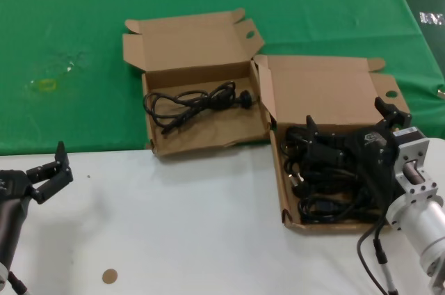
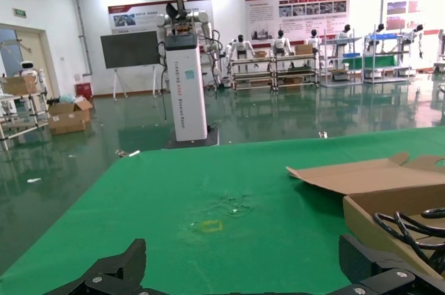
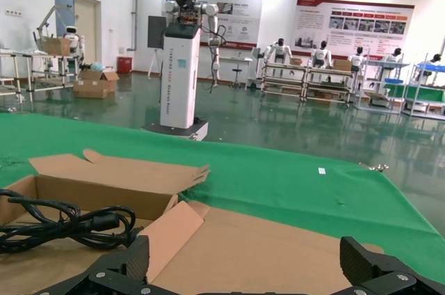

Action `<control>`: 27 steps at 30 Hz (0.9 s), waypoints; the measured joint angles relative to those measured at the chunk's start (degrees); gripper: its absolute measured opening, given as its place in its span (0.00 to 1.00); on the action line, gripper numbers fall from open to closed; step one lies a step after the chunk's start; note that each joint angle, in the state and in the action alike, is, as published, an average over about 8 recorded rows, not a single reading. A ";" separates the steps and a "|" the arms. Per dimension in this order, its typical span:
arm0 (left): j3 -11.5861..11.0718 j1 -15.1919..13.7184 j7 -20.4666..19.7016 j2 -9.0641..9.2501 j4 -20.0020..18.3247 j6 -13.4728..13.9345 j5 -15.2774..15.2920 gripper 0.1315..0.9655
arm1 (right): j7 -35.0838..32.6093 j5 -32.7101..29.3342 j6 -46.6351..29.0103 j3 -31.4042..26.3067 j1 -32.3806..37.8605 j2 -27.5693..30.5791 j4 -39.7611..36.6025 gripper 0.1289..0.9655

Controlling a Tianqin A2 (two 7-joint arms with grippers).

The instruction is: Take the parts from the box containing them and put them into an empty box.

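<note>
The box on the right (image 1: 327,90) holds several black power cords (image 1: 327,194). My right gripper (image 1: 350,124) is open and hangs just above those cords, holding nothing. In the right wrist view the gripper (image 3: 247,264) faces the box's open lid (image 3: 278,246). The other box (image 1: 188,44) stands to the left of it on the green cloth with one looped cord (image 1: 198,104) in its tray. That cord also shows in the right wrist view (image 3: 69,225) and the left wrist view (image 2: 410,225). My left gripper (image 1: 49,173) is open and empty, parked over the white table at the front left (image 2: 247,267).
A green cloth (image 1: 83,44) covers the far half of the table, with a yellowish mark (image 1: 45,85) on its left. The near half is a white tabletop (image 1: 195,225) with a small brown disc (image 1: 110,276) on it. The two boxes touch.
</note>
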 joint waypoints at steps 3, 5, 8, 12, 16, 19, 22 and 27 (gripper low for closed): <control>0.00 0.00 0.00 0.00 0.00 0.00 0.00 1.00 | 0.00 0.00 0.00 0.00 0.00 0.00 0.00 1.00; 0.00 0.00 0.00 0.00 0.00 0.00 0.00 1.00 | 0.00 0.00 0.00 0.00 0.00 0.00 0.00 1.00; 0.00 0.00 0.00 0.00 0.00 0.00 0.00 1.00 | 0.00 0.00 0.00 0.00 0.00 0.00 0.00 1.00; 0.00 0.00 0.00 0.00 0.00 0.00 0.00 1.00 | 0.00 0.00 0.00 0.00 0.00 0.00 0.00 1.00; 0.00 0.00 0.00 0.00 0.00 0.00 0.00 1.00 | 0.00 0.00 0.00 0.00 0.00 0.00 0.00 1.00; 0.00 0.00 0.00 0.00 0.00 0.00 0.00 1.00 | 0.00 0.00 0.00 0.00 0.00 0.00 0.00 1.00; 0.00 0.00 0.00 0.00 0.00 0.00 0.00 1.00 | 0.00 0.00 0.00 0.00 0.00 0.00 0.00 1.00; 0.00 0.00 0.00 0.00 0.00 0.00 0.00 1.00 | 0.00 0.00 0.00 0.00 0.00 0.00 0.00 1.00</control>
